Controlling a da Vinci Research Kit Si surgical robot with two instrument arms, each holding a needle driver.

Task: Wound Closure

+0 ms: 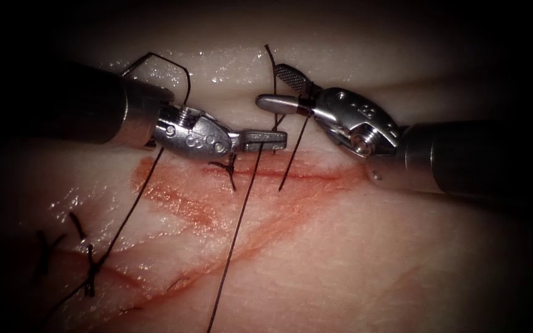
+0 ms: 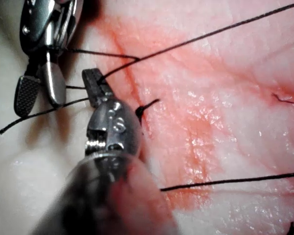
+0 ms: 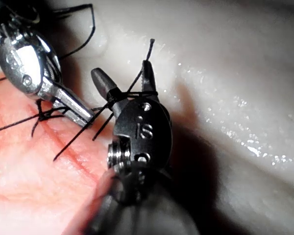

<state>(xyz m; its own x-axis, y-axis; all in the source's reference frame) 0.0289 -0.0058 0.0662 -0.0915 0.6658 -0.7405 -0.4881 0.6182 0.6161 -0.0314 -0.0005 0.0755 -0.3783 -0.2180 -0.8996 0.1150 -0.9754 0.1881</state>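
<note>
Far out to the left tool's [image 1: 276, 140] left, noted old stitches [image 1: 90, 266] as dark crossed ends on the tissue [image 1: 371, 259], partly lost in shadow. Between them and that tool, saw red fluid [image 1: 180, 206] smeared in streaks. Above the left shaft, made out a thin dark arch, hard to tell apart as thread or anything else.

Found the left tool's jaws pressed together on the thread [image 1: 242, 209], right at their tips. From there, followed the strand down and away across the tissue until cut off at the picture's edge. Confirmed the same grip from the left wrist camera, at the left tool [image 2: 89, 73], with the thread [image 2: 196, 38] leaving the tips taut. Just under those jaws, spotted a small knot [image 1: 230, 168] sitting on the cut [image 1: 316, 176], short ends sticking out.

Right beside, tip to tip but not touching, found the right tool [image 1: 271, 85] with jaws spread apart and clamping nothing. Saw thread wound around both jaws near their hinge, plainest from the right wrist camera at the right tool [image 3: 121, 69], where the loop [image 3: 118, 94] crossed both blades. Noted a free end standing up past the jaw tips and another hanging down over the cut. Could not follow both shafts far into the dark.
</note>
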